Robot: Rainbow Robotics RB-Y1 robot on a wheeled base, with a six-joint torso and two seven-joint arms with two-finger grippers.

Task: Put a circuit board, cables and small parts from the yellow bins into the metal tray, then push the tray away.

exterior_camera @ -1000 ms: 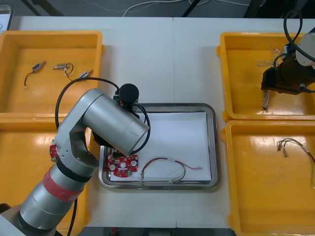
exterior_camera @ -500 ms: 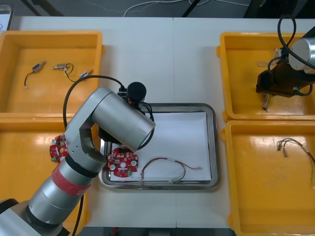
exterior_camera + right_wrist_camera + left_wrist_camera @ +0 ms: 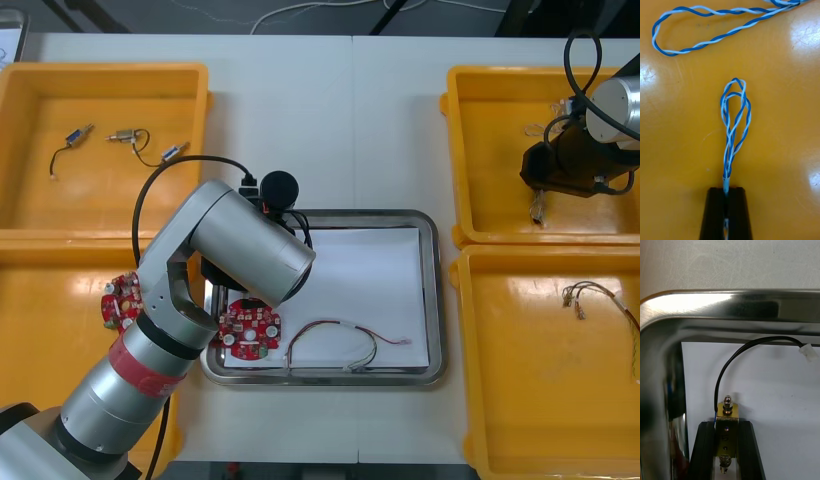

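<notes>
Small metal part (image 3: 727,414) pinched in left pincer (image 3: 726,426) over tray (image 3: 733,307); right pincer (image 3: 727,190) pinches cable (image 3: 729,150).

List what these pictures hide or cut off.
Front view: the left arm covers the tray's far left corner and part of a circuit board.
Left wrist view: the left gripper, over the tray, holds a small metal part whose lower end shows between the fingers.
Right wrist view: the right gripper, over a yellow bin, pinches a twisted cable; its fingers hide the cable's end.

Bright overhead light, white glare patches on yellow bins (image 3: 530,385) and metal tray (image 3: 733,302) rim, soft shadows.
</notes>
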